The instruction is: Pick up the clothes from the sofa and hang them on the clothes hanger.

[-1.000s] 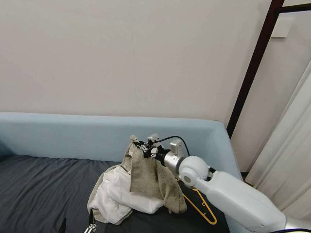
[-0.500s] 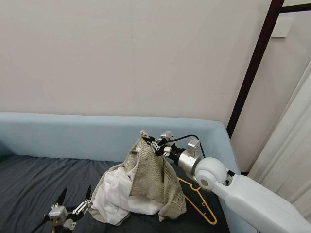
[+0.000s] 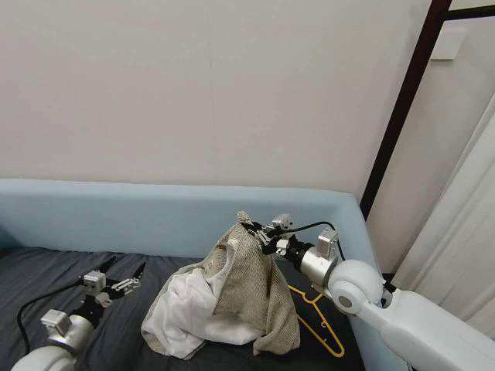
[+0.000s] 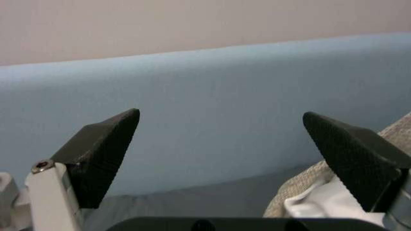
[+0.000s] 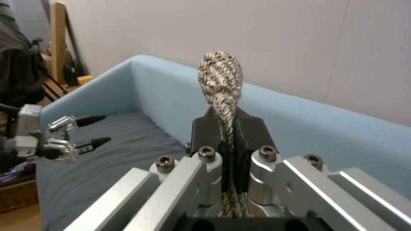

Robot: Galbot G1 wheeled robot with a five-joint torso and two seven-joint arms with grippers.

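Observation:
A beige knit garment [image 3: 255, 290] with white cloth [image 3: 189, 309] under it hangs in a heap over the dark sofa seat. My right gripper [image 3: 255, 234] is shut on the garment's top fold, holding it lifted near the sofa's right end; the pinched knit [image 5: 222, 94] stands up between its fingers. A yellow clothes hanger [image 3: 321, 325] lies on the seat just right of the heap. My left gripper [image 3: 122, 280] hovers open above the seat to the left of the clothes, its two dark fingertips [image 4: 103, 154] spread wide, the knit edge [image 4: 385, 139] beside one.
The light blue sofa back [image 3: 116, 212] runs behind the seat and turns into an arm [image 3: 352, 232] at the right. A dark door frame [image 3: 402, 108] and a pale curtain [image 3: 464, 247] stand to the right. The seat [image 3: 46, 286] left of the clothes is bare.
My right gripper has carried the garment's top up and to the right. My left gripper has risen from the bottom edge and reached forward over the seat.

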